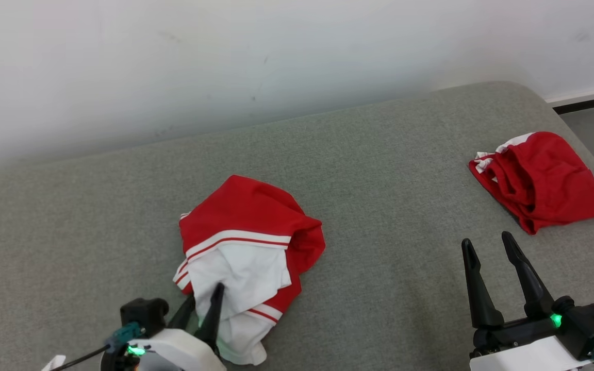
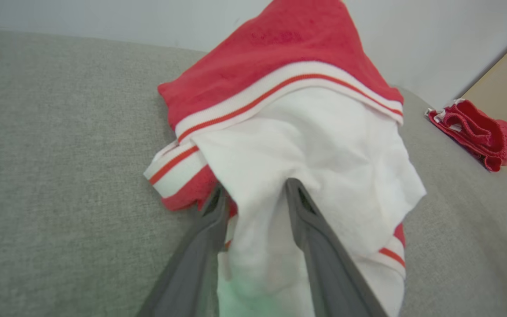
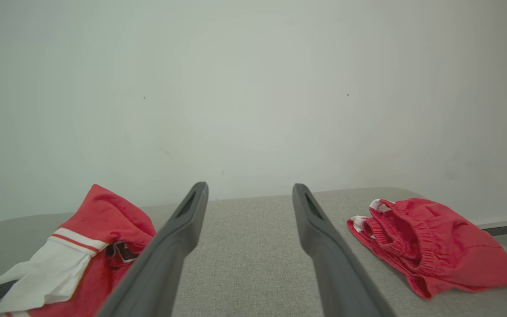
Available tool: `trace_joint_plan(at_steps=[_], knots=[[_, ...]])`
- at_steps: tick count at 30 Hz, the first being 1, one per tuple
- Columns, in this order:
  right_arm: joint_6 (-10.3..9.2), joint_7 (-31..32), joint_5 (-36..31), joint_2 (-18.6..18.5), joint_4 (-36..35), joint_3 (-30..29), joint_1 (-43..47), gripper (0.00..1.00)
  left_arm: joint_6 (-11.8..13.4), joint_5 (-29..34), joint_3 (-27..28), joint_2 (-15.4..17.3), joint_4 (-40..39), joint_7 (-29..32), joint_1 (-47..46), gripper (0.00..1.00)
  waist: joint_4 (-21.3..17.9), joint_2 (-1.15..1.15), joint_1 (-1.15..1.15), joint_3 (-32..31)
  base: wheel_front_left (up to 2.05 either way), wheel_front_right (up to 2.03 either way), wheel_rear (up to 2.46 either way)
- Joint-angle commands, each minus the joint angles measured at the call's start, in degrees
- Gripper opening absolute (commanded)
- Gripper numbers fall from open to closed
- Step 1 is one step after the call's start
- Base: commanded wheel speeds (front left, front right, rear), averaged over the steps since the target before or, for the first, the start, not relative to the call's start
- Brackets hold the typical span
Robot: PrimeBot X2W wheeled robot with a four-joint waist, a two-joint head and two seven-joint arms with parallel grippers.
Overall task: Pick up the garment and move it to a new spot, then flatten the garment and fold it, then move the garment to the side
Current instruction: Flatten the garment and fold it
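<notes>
A crumpled red sports garment with white panels and red-and-white striped trim lies in a heap near the middle of a grey fabric-covered bench, a little toward 7 o'clock in the head view. Its red part is bunched toward the pale wall at 12 o'clock, and its white part spills down toward the robot.

The left end effector reaches in from 7 o'clock. Its two dark fingers are spread, with a fold of the white cloth lying between them. In the left wrist view the cloth fills the gap between the fingers and runs on beneath the right-hand one. The striped trim runs across the heap just beyond the tips. How firmly the fingers bear on the fold cannot be told.

The right end effector stands at 5 o'clock, well apart from the heap. Its fingers are spread wide with nothing between them, and they point toward 12 o'clock over bare bench fabric.

A second garment, a pair of red shorts with an elastic waistband and a white edge, lies at 2 o'clock near the bench's rounded far corner. It is just beyond the right end effector's fingertips and clear of them. Past that corner, a dark skirting strip runs along the foot of the wall.
</notes>
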Motion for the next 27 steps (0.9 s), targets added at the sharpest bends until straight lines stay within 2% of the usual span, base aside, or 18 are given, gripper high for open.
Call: trace_joint_plan(at_steps=[1,2,15,21,27], knots=[[-0.14,0.05,0.27,0.0,-0.02,-0.18,-0.57,1.0,-0.15,-1.01,-0.01,0.47,0.5,-0.55,-0.94,0.09,-0.16,0.0,0.0,0.14,0.0,0.0,0.0],[-0.14,0.05,0.28,0.07,-0.05,-0.26,-0.57,1.0,-0.17,-1.02,-0.18,0.48,0.59,-0.64,-1.13,0.0,-0.2,0.0,0.0,0.18,0.0,0.0,0.0],[-0.14,0.05,-0.19,0.41,0.13,-1.22,0.34,1.0,0.55,-1.54,-0.16,0.39,-4.07,-4.25,-2.39,0.0,2.42,0.0,0.0,-0.86,0.0,0.0,0.0],[-0.14,0.05,-0.32,-0.09,0.53,-1.18,1.04,1.0,2.57,-1.24,2.05,2.58,-7.62,-5.21,-1.85,0.0,4.54,0.0,0.0,-2.1,0.0,0.0,0.0],[-0.14,0.05,-0.08,-0.6,0.4,-1.24,1.69,1.0,5.62,-2.29,6.35,6.06,-8.73,-4.35,-0.27,0.0,6.23,0.0,0.0,-2.52,0.0,0.0,0.0]])
